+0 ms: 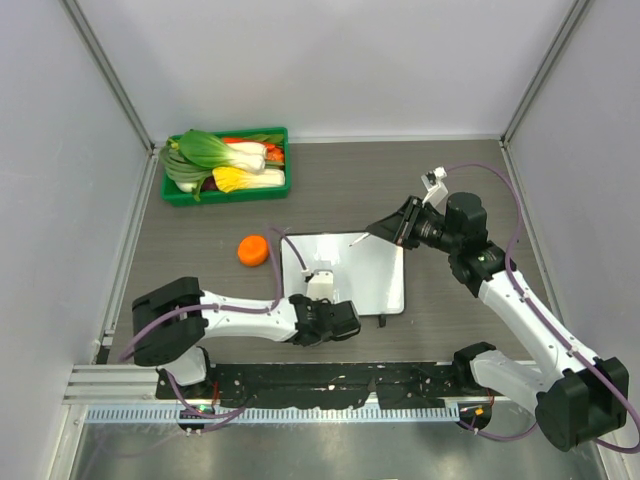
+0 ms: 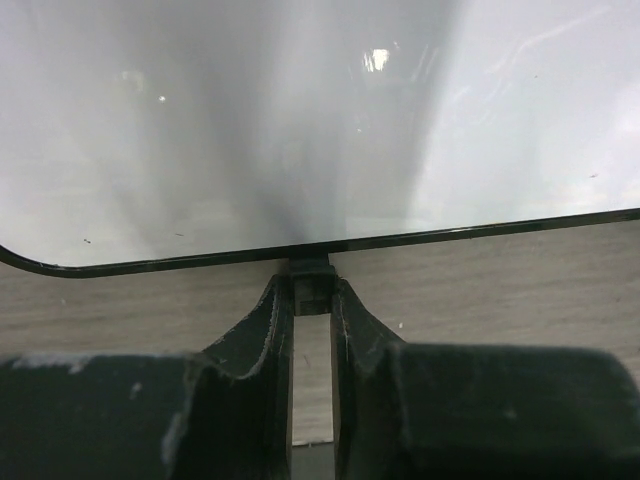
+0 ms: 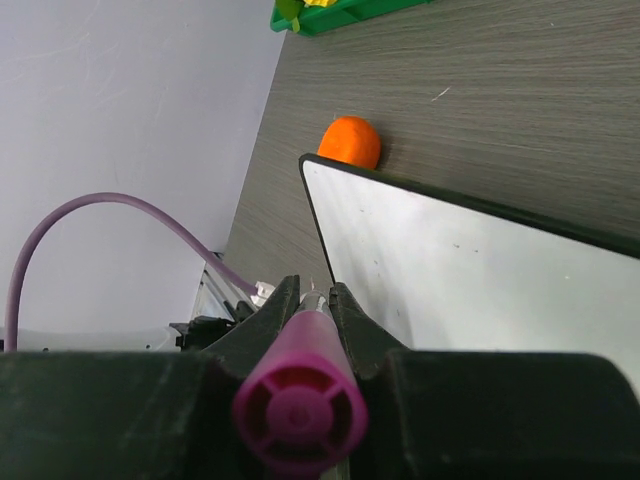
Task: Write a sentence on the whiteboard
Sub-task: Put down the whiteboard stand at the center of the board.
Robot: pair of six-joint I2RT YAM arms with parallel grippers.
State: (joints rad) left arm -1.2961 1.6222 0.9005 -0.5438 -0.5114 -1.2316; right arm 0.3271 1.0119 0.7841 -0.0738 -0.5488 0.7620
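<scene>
The whiteboard (image 1: 350, 275) lies flat mid-table, glossy white with a thin black frame. No pink writing shows on it in any view. My left gripper (image 1: 318, 308) is at its near edge by the left corner. In the left wrist view the jaws (image 2: 312, 290) are shut on a small black foot under the whiteboard frame (image 2: 450, 236). My right gripper (image 1: 395, 228) is shut on a magenta marker (image 3: 300, 400) and holds it slanted over the board's far right part. The marker tip (image 1: 363, 238) is well above the surface. The board also shows in the right wrist view (image 3: 470, 280).
An orange ball (image 1: 253, 250) lies just left of the board's far left corner and also shows in the right wrist view (image 3: 350, 142). A green tray (image 1: 230, 197) of vegetables stands at the back left. Grey walls close in the left, back and right.
</scene>
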